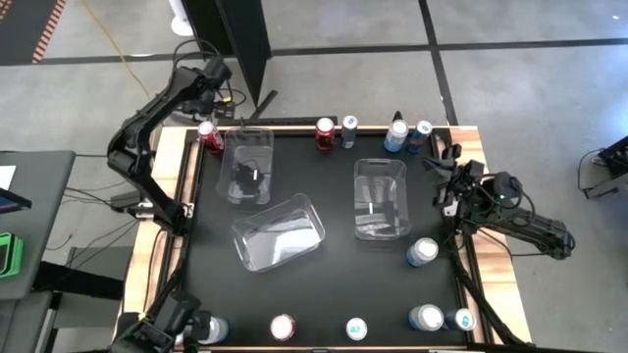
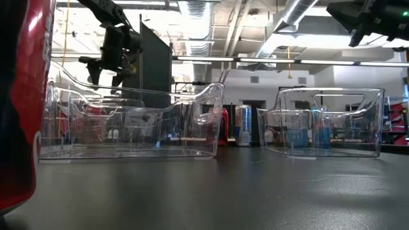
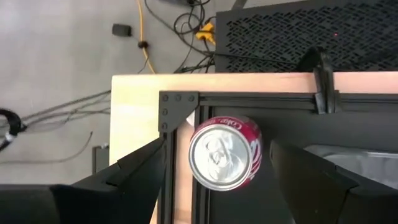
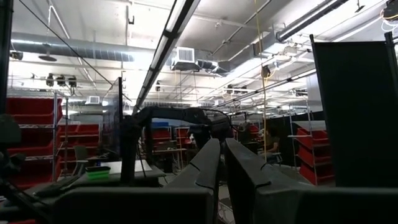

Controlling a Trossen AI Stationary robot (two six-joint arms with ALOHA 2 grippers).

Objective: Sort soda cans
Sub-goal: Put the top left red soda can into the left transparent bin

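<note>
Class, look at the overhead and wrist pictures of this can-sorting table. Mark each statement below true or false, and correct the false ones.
1. The left gripper is open, above a red can at the table's far left corner. True.
2. That red can lies on its side. False: it stands upright, silver top showing.
3. Three clear bins are on the table. True.
4. Every bin is full of cans. False: no can shows in any of them; the cans stand along the table's edges.
5. The right gripper holds a blue can. False: it is shut on nothing, at the table's right edge.
</note>
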